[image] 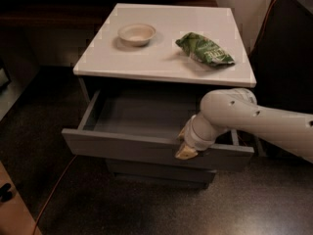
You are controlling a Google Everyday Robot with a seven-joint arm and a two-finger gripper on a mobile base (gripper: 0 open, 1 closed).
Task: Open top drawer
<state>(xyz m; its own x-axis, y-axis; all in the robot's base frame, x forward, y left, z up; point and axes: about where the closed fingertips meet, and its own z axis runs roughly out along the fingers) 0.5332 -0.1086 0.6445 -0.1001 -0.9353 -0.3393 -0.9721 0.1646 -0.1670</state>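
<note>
The top drawer [127, 149] is a wide grey handleless drawer with a flat front panel. It stands pulled out from under the white cabinet top [161, 43], and its inside looks empty. My gripper [185, 143] sits at the drawer's front edge, right of the middle, with tan fingertips [185, 152] hanging over the front panel. The white arm comes in from the right. A narrower grey drawer front [161, 173] shows below, closed.
A white bowl [137, 34] and a green snack bag [204, 49] lie on the cabinet top. An orange cable [54, 192] runs across the dark floor at the left. Dark furniture stands to the right and behind.
</note>
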